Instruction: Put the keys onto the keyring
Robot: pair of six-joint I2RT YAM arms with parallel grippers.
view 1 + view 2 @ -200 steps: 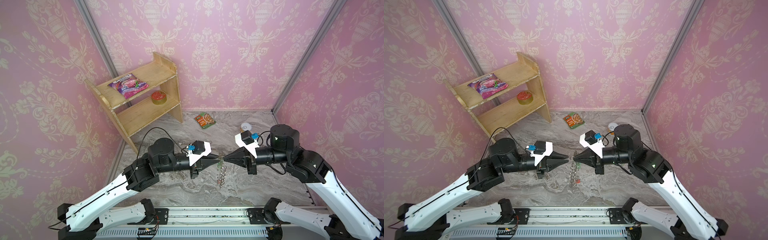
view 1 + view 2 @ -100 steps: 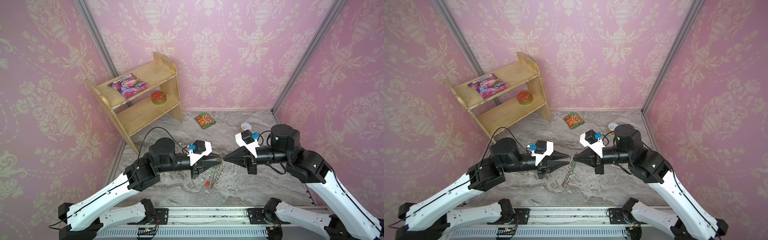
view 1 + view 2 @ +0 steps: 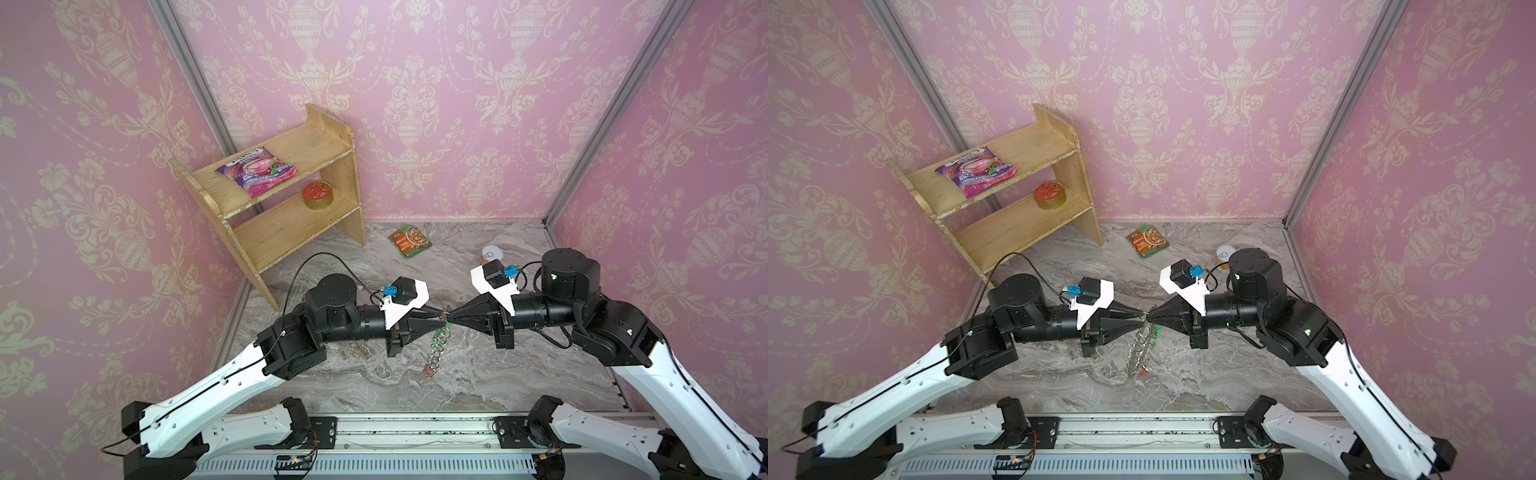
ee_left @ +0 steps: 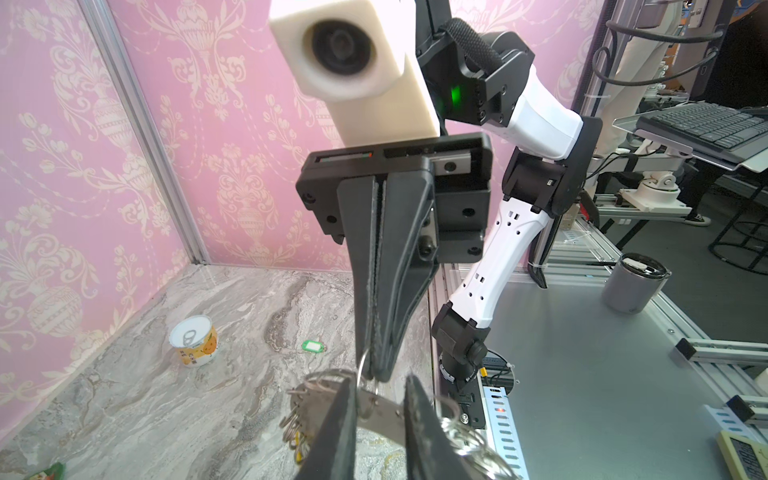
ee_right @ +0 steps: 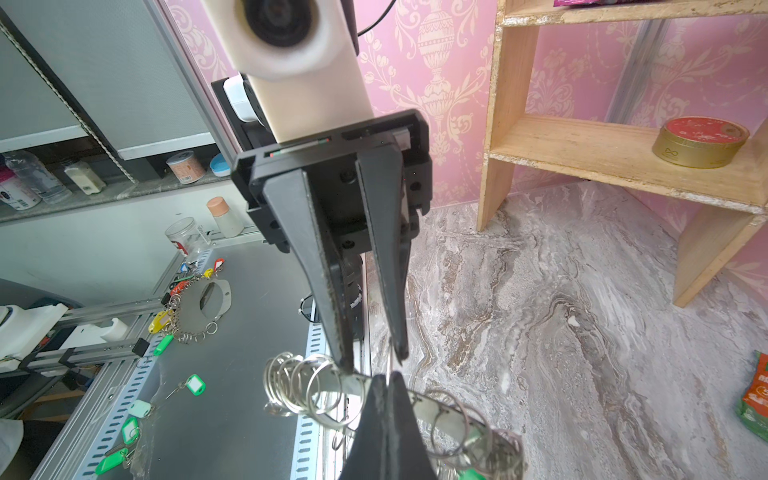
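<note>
Grey metal, the keyring (image 3: 437, 349) hangs edge-on in the air over the middle of the marble table (image 3: 478, 374), gripped at its top, with its wire loops (image 5: 299, 386) trailing below. A green key (image 3: 1156, 332) and a red key (image 3: 1143, 372) seem to hang from it already. From the right, the right gripper (image 3: 451, 322) has its jaws pressed together on a wire loop at the top of the plate and carries the whole weight. From the left, the left gripper (image 5: 372, 361) meets it tip to tip. Its jaws stand a little apart, and one fingertip (image 5: 340, 357) rests against the loops, but we cannot see it pinch anything. A loose green key (image 4: 311, 345) lies on the marble near the can (image 4: 193, 340), far right.

We judge the step to be steadying the ring so a loop can be worked. To do it well, we want the right grip on the flat plate rather than on a wire, so the ring cannot swivel. The left jaws should single out one loop, since they crowd together and snag. Any move should be slow, because the hanging ring will swing, and the two tips are close enough to collide
</note>
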